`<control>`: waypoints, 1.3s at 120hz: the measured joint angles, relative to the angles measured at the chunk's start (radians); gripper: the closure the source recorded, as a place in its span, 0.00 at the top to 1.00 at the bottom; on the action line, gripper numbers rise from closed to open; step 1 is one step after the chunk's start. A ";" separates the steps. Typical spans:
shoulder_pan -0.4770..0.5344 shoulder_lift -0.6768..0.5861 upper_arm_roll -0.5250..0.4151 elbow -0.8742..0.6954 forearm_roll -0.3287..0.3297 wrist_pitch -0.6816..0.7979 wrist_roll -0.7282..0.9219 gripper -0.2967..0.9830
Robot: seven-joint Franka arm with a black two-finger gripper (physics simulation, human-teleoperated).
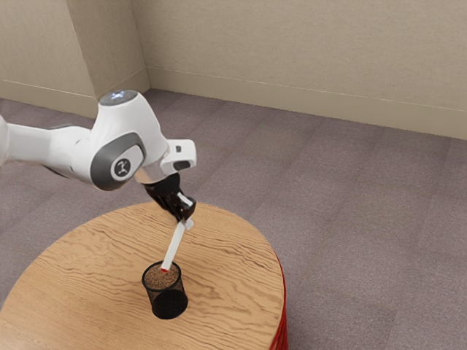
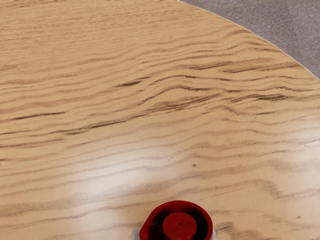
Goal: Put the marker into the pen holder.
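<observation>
- A white-and-gray robot arm (image 1: 117,146) reaches in from the exterior view's left over a round wood-grain surface (image 1: 87,277).
- Its black end effector (image 1: 187,217), angled downward, grips a white marker (image 1: 174,246) near the upper end, fingers closed on it.
- The marker slants through the air, its red lower tip (image 1: 165,270) at the mouth of a black mesh pen holder (image 1: 168,303); whether the tip is above the rim or just within cannot be told.
- The pen holder stands upright on the surface.
- In the wrist view, a round red end (image 2: 180,227) appears beneath the hand.
- Gray carpet (image 1: 365,233) and a beige wall (image 1: 292,44) form the backdrop.
</observation>
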 joint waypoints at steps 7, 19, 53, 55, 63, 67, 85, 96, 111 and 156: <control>-0.006 -0.018 -0.001 -0.012 0.001 0.004 0.000 0.16; -0.004 -0.051 -0.001 -0.041 0.005 0.008 -0.001 0.16; -0.004 -0.123 -0.014 -0.126 0.045 0.014 -0.013 0.17; -0.003 -0.125 -0.017 -0.128 0.046 0.015 -0.014 0.18; -0.004 -0.127 -0.026 -0.133 0.047 0.017 -0.016 0.18; -0.004 -0.128 -0.032 -0.134 0.048 0.018 -0.018 0.18; -0.005 -0.141 -0.043 -0.155 0.059 0.021 -0.026 0.18; -0.005 -0.151 -0.044 -0.164 0.081 0.021 -0.034 0.19; -0.005 -0.164 -0.046 -0.181 0.101 0.020 -0.042 0.20; 0.028 -0.119 -0.065 0.012 0.169 -0.044 -0.023 0.60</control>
